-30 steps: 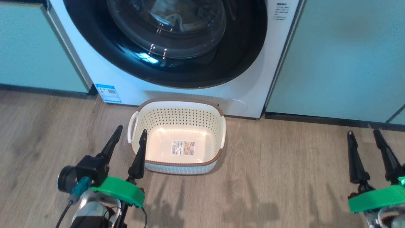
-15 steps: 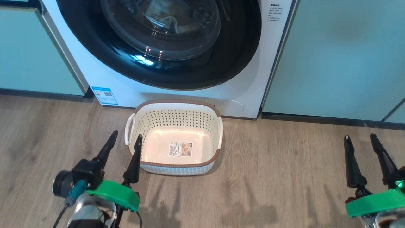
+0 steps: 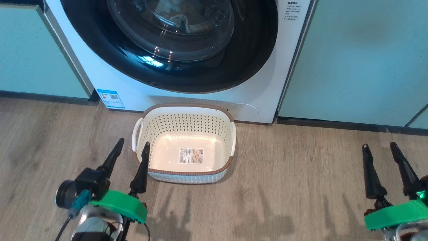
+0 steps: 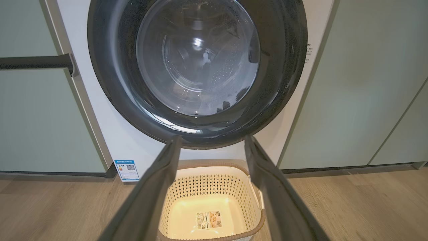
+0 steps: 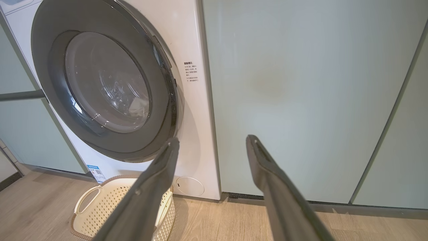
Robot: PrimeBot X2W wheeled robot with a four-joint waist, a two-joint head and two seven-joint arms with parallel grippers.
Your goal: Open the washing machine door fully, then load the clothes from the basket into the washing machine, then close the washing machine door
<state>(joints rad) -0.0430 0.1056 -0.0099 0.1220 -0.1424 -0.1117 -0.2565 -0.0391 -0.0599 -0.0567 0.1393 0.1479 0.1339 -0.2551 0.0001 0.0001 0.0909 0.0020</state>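
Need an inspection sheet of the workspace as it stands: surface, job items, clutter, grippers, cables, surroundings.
Surface: grey wood-plank floor.
Job's things: washing machine door looks shut on the washing machine. The basket stands on the floor just in front, with only a label inside. A pale shape shows behind the door glass, possibly fabric; cannot tell.
Clutter: nothing seen.
Grippers: left gripper open, at the basket's left side, holding nothing. Right gripper open, above the floor far right, holding nothing.
Cables: black cable at the left wrist.
Surroundings: pale green cabinets on both sides of the machine.
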